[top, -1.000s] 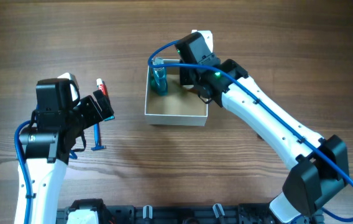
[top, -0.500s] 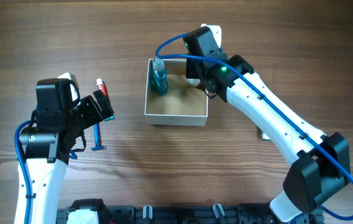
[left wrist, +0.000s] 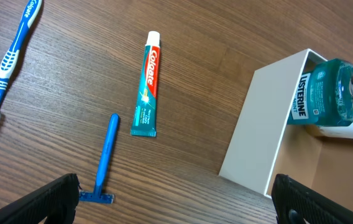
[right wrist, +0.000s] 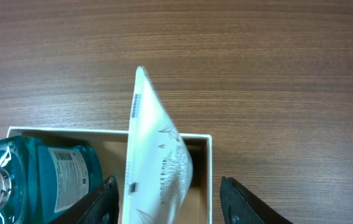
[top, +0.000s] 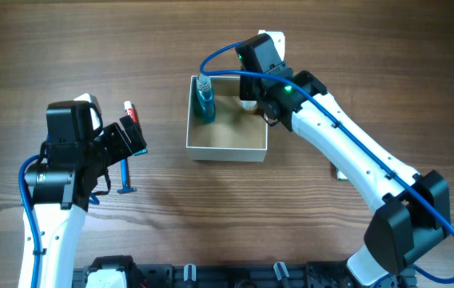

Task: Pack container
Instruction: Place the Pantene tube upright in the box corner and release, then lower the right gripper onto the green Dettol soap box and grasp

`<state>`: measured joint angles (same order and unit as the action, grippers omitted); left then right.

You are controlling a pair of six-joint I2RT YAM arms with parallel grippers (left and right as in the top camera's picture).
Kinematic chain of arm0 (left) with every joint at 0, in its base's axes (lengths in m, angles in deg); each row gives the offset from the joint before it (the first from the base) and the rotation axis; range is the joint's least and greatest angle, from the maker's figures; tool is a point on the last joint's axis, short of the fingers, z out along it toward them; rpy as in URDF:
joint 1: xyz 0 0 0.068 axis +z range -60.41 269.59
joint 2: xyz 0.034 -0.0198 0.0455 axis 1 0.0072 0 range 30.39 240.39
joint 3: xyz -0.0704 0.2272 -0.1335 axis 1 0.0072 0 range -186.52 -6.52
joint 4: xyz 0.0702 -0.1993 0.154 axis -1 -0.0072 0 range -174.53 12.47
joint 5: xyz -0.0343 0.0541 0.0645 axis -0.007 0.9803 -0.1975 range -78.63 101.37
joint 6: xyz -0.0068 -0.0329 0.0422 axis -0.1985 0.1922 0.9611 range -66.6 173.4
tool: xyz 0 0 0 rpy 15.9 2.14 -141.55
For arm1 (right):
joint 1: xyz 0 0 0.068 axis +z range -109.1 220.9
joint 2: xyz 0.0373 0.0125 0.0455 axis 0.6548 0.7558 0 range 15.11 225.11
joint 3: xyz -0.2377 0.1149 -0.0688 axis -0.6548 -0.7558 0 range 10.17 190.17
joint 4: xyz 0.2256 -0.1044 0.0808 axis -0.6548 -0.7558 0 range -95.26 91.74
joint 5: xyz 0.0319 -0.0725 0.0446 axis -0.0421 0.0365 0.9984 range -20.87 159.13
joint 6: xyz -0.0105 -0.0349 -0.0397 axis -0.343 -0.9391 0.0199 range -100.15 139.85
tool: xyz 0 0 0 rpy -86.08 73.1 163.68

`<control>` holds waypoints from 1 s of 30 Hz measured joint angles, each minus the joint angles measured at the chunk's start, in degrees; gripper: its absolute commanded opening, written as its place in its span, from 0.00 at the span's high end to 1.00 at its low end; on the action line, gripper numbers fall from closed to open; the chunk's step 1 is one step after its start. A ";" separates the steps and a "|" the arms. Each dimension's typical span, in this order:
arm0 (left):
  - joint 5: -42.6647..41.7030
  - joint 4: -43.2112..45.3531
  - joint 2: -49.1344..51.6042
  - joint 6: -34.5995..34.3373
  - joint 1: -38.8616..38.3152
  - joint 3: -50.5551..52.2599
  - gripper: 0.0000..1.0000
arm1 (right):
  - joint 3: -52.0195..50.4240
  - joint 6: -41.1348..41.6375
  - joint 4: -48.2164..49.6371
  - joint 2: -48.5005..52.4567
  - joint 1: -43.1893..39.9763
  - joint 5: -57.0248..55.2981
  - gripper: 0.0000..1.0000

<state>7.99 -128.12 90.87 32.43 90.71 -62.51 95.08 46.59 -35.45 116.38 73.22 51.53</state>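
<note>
The container [top: 225,152], a white-walled square box with a tan inside, sits mid-table; it also shows in the left wrist view [left wrist: 260,130] and the right wrist view [right wrist: 71,130]. A teal mouthwash bottle [top: 205,100] [right wrist: 46,171] stands in its far left corner. A white tube [right wrist: 158,155] stands in the far right corner, between the fingers of my right gripper [right wrist: 167,199], which is open around it [top: 255,104]. My left gripper [left wrist: 183,205] is open and empty above the table, left of the container.
A toothpaste tube [left wrist: 146,84], a blue razor [left wrist: 105,158] and a blue toothbrush [left wrist: 12,50] lie on the wooden table left of the container. The razor [top: 125,178] lies right beside my left arm in the overhead view.
My right gripper moved toward the far right corner of the container about a second ago, then held still. The left arm has not moved.
</note>
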 measured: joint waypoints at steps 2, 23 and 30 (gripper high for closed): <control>0.00 0.00 0.00 0.00 0.00 0.00 0.00 | 0.00 -0.15 -0.11 -0.04 0.00 0.33 0.47; 0.00 0.00 0.00 0.00 0.00 0.00 0.00 | -0.94 -0.46 -33.88 -27.36 -23.58 4.72 0.02; 0.00 -0.02 0.00 0.00 0.00 0.00 0.00 | -12.70 -8.11 -26.58 -21.31 -32.41 11.72 0.00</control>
<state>7.99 -128.14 90.87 32.43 90.71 -62.51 82.38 38.48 -62.03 95.07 40.80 63.24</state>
